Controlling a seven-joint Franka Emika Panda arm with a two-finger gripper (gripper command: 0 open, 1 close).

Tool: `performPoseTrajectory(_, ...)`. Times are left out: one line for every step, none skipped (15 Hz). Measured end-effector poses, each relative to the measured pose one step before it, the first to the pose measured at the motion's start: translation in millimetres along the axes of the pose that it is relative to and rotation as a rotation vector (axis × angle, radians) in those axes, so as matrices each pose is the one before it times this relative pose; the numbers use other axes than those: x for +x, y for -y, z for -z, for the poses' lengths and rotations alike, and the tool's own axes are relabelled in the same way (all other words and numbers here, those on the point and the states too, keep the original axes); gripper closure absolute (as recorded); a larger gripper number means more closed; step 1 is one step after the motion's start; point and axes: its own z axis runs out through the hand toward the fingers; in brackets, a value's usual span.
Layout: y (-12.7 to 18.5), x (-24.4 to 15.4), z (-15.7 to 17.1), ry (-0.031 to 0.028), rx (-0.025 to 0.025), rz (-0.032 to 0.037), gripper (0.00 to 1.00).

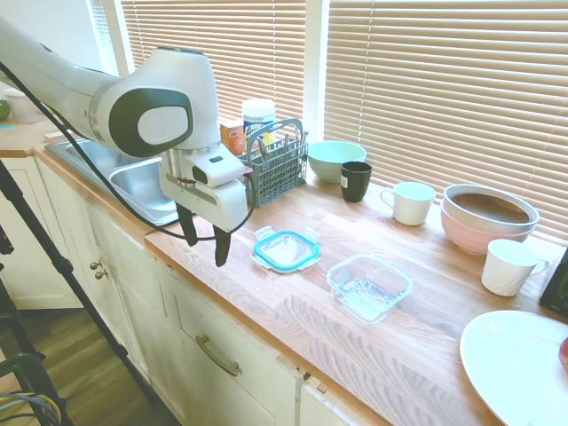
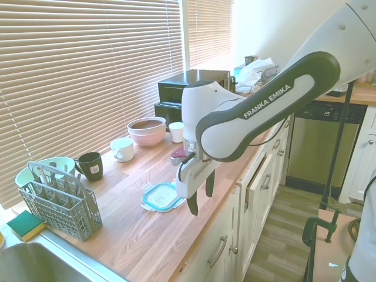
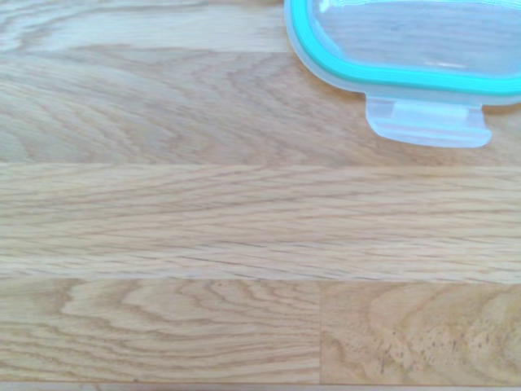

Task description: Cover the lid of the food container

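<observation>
White arm bent downward, hand pointing down, fingers apart, empty.

Clear plastic lid w/ teal rim, frosted tabs. Clear glass square food container, untinted. Countertop light oak, wavy grain. White arm w/ dark grey joints; claw fingers black. Grey cutlery basket, mint round bowl, black mug, pink bowl w/ brown inside.
</observation>
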Motion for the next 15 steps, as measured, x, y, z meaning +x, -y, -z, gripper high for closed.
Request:
performPoseTrajectory(0.05,0.02,-0.65,0.00105,-0.00111,0.00123,0.00)
performPoseTrajectory(0.18,-0.16,-0.49,0.00045,-0.00117,0.00423,0.00)
performPoseTrajectory(1.53,-0.88,-1.44,0.00168,-0.00292,0.00408,0.00)
performPoseTrajectory(4.37,-1.96,-2.07,0.00167,-0.00441,0.00639,0.00)
performPoseTrajectory(7.13,-1.78,-0.98,-0.00247,-0.00481,0.00474,0.00)
performPoseTrajectory(9.63,-0.75,0.11,-0.00817,-0.00585,0.00310,0.00)
performPoseTrajectory(9.89,0.11,0.09,-0.01546,-0.01072,-0.00128,0.00)
performPoseTrajectory(10.97,1.03,-1.18,-0.02051,-0.01592,-0.00611,0.00)
performPoseTrajectory(11.02,0.69,-1.59,-0.02015,-0.01654,-0.00851,0.00)
performPoseTrajectory(10.99,1.08,-2.14,-0.01721,-0.01384,-0.00722,0.00)
performPoseTrajectory(10.74,1.68,-3.56,-0.01566,-0.01555,-0.00781,0.00)
performPoseTrajectory(9.75,1.78,-3.32,-0.01708,-0.02007,-0.01157,0.00)
performPoseTrajectory(9.40,1.84,-2.80,-0.01528,-0.01488,-0.01135,0.00)
performPoseTrajectory(9.49,0.45,-2.04,-0.01353,-0.01497,-0.01098,0.00)
performPoseTrajectory(9.36,-0.20,0.44,-0.01121,-0.01564,-0.01148,0.00)
